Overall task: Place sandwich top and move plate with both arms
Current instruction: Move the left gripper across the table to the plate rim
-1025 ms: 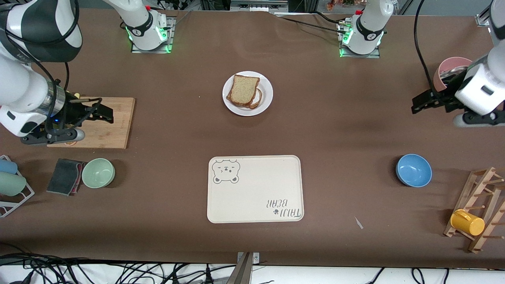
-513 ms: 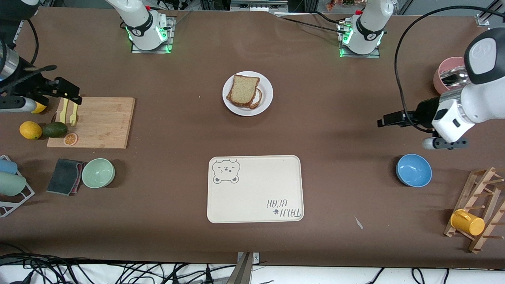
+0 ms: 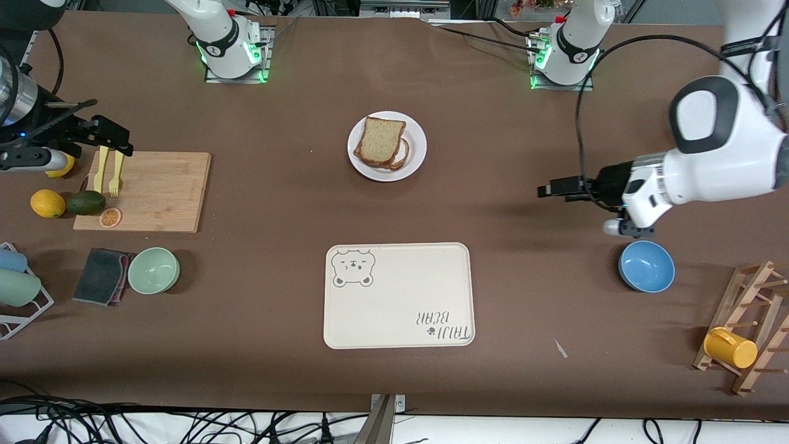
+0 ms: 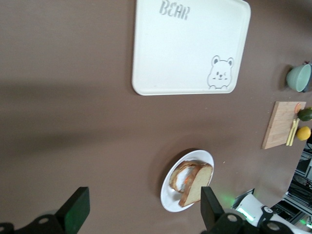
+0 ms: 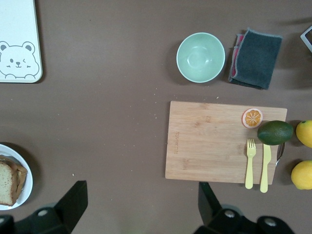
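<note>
The sandwich top (image 3: 380, 140), a plain speckled tan slice, lies on the round white plate (image 3: 416, 140) and leans over a second slice with egg white showing under it. In the left wrist view the sandwich top (image 4: 199, 189) and plate (image 4: 170, 195) lie ahead of my left gripper (image 4: 141, 212). My left gripper (image 3: 553, 187) hangs open and empty over bare table between the plate and the blue bowl. My right gripper (image 3: 114, 135) is open and empty over the table at the cutting board's edge; about half the plate, with bread on it, shows in its wrist view.
A cream bear tray (image 3: 399, 295) lies nearer the front camera than the plate. The cutting board (image 3: 154, 191) carries a yellow fork and knife (image 3: 108, 176), with an avocado (image 3: 85, 202) and lemon (image 3: 47, 203) beside it. Green bowl (image 3: 153, 270), dark cloth (image 3: 102, 275), blue bowl (image 3: 646, 266), cup rack (image 3: 739, 336).
My left gripper has swung in from the left arm's end of the table toward the plate. My right gripper has drawn back off the cutting board to its edge. The bread has not moved.
</note>
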You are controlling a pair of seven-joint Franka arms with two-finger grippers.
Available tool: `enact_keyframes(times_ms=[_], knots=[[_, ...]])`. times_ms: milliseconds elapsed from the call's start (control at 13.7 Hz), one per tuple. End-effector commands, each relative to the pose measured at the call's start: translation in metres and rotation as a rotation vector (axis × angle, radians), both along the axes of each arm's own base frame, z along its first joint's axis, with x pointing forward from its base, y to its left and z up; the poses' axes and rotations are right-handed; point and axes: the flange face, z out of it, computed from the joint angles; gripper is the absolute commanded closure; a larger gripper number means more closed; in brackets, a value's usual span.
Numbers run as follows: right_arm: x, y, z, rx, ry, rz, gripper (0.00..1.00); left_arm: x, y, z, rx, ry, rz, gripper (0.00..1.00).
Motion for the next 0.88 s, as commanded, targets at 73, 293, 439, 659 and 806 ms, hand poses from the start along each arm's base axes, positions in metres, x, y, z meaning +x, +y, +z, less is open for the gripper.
enact_keyframes(times_ms=[73,293,439,659,806], knots=[[-0.009,-0.003,0.002,-0.012,-0.004,-0.006,0.00,-0.020,-0.037,-0.036,-0.050,-0.026,0.055,0.00],[-0.004,-0.003,0.002,0.001,-0.013,-0.009,0.00,-0.030,-0.052,-0.062,-0.105,-0.002,0.108,0.00],[-0.005,-0.003,0.003,0.001,-0.011,-0.009,0.00,-0.039,-0.055,-0.080,-0.145,0.010,0.122,0.00],[-0.005,-0.004,0.003,0.001,-0.013,-0.010,0.00,-0.066,-0.066,-0.114,-0.185,-0.016,0.132,0.00],[-0.006,-0.004,0.002,0.000,-0.005,-0.010,0.00,-0.082,-0.076,-0.130,-0.203,-0.023,0.140,0.00]])
